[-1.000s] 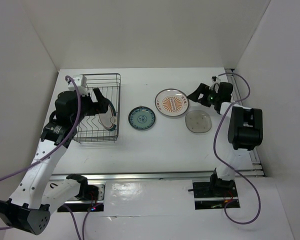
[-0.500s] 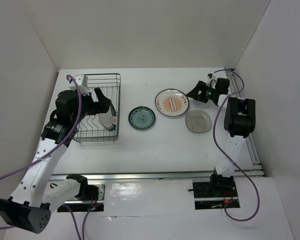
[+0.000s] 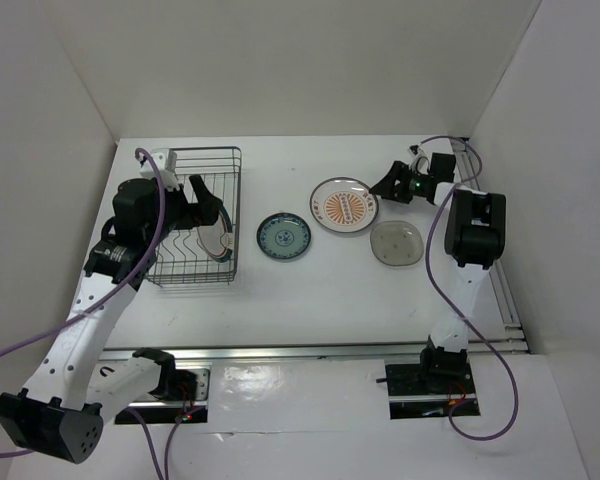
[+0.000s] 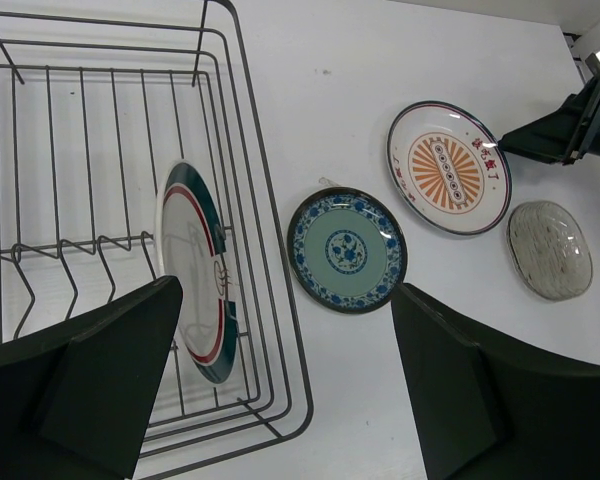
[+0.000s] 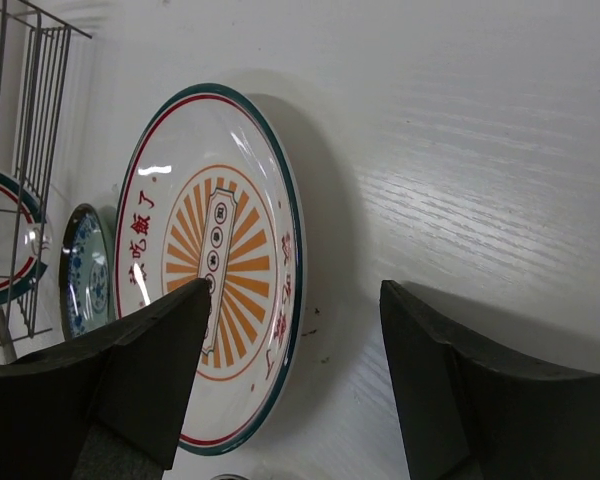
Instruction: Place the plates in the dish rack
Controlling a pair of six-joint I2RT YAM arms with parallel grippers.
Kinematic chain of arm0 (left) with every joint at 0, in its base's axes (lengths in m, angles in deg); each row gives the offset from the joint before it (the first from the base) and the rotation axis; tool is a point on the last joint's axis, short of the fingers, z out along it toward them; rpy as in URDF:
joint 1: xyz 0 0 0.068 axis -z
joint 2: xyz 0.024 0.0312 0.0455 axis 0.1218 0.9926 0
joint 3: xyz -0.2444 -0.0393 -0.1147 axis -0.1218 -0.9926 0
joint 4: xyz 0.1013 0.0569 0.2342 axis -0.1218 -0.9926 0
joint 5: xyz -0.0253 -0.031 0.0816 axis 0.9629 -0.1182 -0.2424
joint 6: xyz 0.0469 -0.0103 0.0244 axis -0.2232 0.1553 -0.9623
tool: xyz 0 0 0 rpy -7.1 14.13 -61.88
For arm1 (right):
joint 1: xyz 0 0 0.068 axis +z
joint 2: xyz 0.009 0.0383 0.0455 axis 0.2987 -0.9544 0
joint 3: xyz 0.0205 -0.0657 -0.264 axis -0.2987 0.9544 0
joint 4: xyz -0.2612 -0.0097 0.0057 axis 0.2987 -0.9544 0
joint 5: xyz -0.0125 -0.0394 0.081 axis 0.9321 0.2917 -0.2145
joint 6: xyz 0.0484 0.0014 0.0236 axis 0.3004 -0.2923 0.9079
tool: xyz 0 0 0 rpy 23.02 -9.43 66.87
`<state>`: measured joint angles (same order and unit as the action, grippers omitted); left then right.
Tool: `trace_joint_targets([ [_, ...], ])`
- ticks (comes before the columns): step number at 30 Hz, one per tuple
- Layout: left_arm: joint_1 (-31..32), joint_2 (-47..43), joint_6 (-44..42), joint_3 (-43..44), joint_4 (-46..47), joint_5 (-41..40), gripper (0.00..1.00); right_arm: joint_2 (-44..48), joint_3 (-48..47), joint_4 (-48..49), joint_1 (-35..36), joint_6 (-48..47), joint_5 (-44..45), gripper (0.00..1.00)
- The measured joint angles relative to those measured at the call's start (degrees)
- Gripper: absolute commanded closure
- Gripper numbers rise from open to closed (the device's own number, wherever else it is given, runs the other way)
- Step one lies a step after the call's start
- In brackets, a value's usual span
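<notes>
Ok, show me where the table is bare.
Bare: the table in front of the blue plate and clear dish, and its far strip behind the sunburst plate. Crowded: the row from dish rack to right gripper.

Three patterned plates are counted: one ring-rimmed plate (image 4: 195, 270), one teal-blue plate (image 4: 346, 250) and one sunburst plate (image 4: 448, 168). One small greyish translucent dish (image 4: 549, 250) is counted besides. One wire dish rack (image 3: 205, 151) is seen. Two arms are counted, each fitted with one two-finger gripper: the left gripper (image 3: 204, 197) and the right gripper (image 3: 388, 185).
</notes>
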<state>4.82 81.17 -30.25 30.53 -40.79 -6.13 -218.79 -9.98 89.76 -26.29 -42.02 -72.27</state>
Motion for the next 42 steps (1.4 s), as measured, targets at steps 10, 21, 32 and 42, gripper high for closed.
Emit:
trace_joint_targets([
  [10, 0.0, 0.3, 0.0, 0.0, 0.0, 0.3, 0.0, -1.9, -3.0, -2.0, 1.9, -1.9, -0.7, 0.3],
  [21, 0.0, 0.9, 0.0, 0.0, 0.0, 0.7, 0.0, -2.6, -3.6, -2.4, 2.0, -2.1, -1.6, 0.33],
  [32, 0.0, 1.8, 0.0, 0.0, 0.0, 0.8, 0.0, -4.3, -4.8, -2.4, 1.5, -1.6, -3.5, 0.43],
  [42, 0.0, 2.0, 0.0, 0.0, 0.0, 0.9, 0.0, -5.6, -5.1, -2.5, 0.9, -1.2, -4.5, 0.71],
])
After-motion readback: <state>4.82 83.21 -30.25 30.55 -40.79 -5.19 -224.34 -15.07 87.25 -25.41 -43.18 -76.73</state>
